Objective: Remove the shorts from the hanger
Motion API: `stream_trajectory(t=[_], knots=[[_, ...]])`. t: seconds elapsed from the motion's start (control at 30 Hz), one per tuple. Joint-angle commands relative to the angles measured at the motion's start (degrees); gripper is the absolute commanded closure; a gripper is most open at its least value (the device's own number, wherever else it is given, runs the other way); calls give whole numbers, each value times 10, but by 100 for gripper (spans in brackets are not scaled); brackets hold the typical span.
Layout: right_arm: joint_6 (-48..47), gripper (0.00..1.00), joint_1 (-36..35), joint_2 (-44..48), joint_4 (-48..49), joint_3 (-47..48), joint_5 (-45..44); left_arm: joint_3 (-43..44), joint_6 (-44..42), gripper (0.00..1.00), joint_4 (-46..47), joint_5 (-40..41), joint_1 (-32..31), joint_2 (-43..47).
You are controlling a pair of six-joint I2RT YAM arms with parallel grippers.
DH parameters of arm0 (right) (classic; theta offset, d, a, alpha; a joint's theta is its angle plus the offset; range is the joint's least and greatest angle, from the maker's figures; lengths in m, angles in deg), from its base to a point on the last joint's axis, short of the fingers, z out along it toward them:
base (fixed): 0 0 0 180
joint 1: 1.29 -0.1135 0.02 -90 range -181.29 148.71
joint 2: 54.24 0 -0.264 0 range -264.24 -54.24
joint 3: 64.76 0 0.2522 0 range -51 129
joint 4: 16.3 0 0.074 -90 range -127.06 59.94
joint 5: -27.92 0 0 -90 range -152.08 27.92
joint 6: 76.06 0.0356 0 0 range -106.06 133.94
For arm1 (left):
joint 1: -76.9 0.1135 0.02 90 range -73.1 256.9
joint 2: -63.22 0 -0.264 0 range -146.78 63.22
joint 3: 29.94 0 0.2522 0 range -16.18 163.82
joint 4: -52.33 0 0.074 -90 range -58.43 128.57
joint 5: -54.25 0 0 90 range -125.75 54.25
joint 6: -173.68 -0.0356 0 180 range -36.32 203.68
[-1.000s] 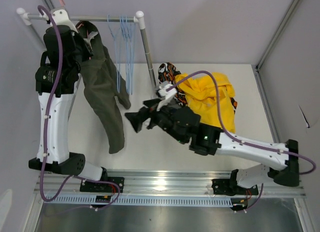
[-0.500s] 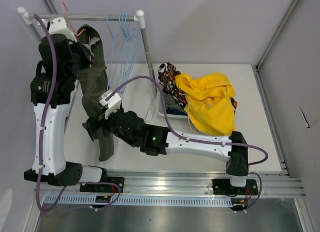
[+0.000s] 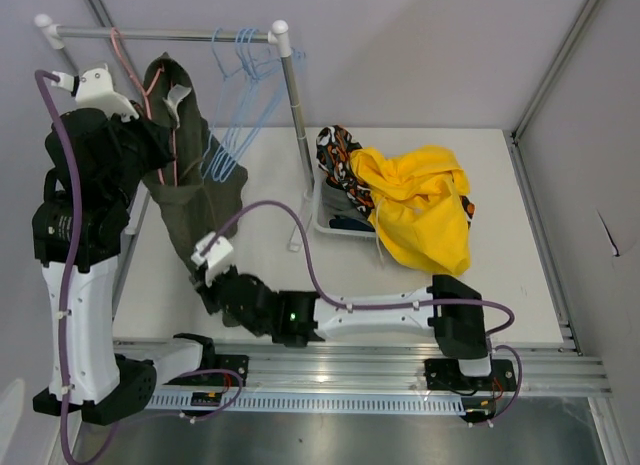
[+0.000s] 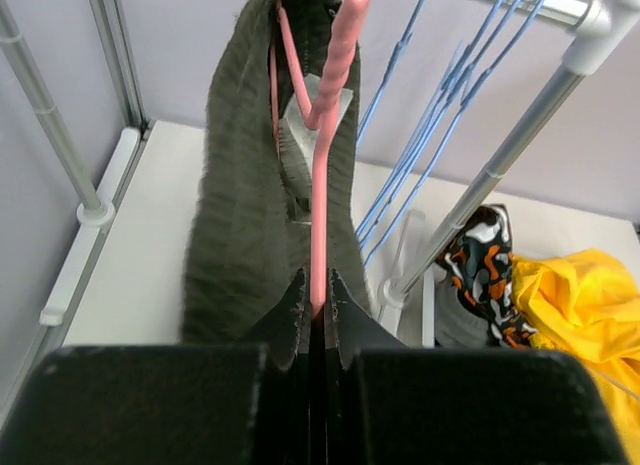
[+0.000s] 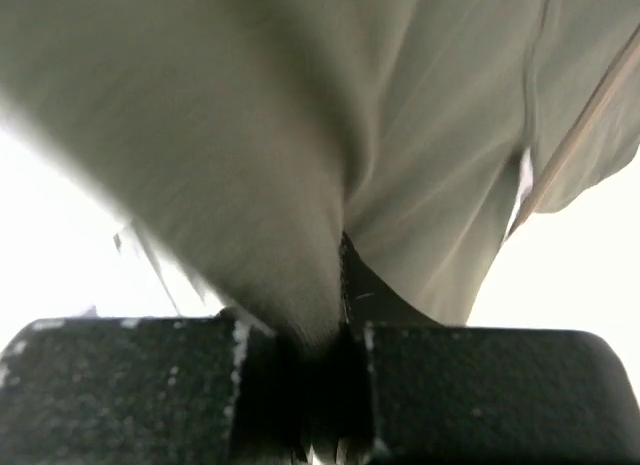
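Two claws, both clenched on something.

Top view: the olive shorts (image 3: 190, 185) hang from a pink hanger on the left. The right claw (image 3: 207, 290) pinches their bottom end low over the bench (image 3: 500, 265), fingers mostly buried in cloth. The other arm's grip is tucked behind its own wrist here. Yellow shorts (image 3: 420, 205) and patterned shorts (image 3: 335, 150) are heaped in a white basket (image 3: 325, 225) right of the rack, with a dark blue scrap peeking out underneath. Can't tell what else is in there.

Left wrist: the left claw (image 4: 318, 295) is shut tight on a pink hanger (image 4: 322, 185), with the olive waistband draped over it and blue hangers (image 4: 425, 145) just beside.

Right wrist: pretty blurry. Olive cloth fills nearly everything and a fold runs down between the fingers, hiding the tips.
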Motion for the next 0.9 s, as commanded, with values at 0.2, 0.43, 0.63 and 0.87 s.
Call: stream_trajectory(t=[0.2,0.43,0.63,0.87], knots=[[101,100,-154,41,-55,-169,-110,100,-20,100,42,50,6,-41],[50,100,-135,38,-3,-152,-117,74,-32,100,44,66,5,-10],[13,100,-143,-11,2,-99,-148,19,7,100,35,4,5,40],[-38,100,-31,-25,-18,13,-104,-244,136,100,64,-266,5,221]])
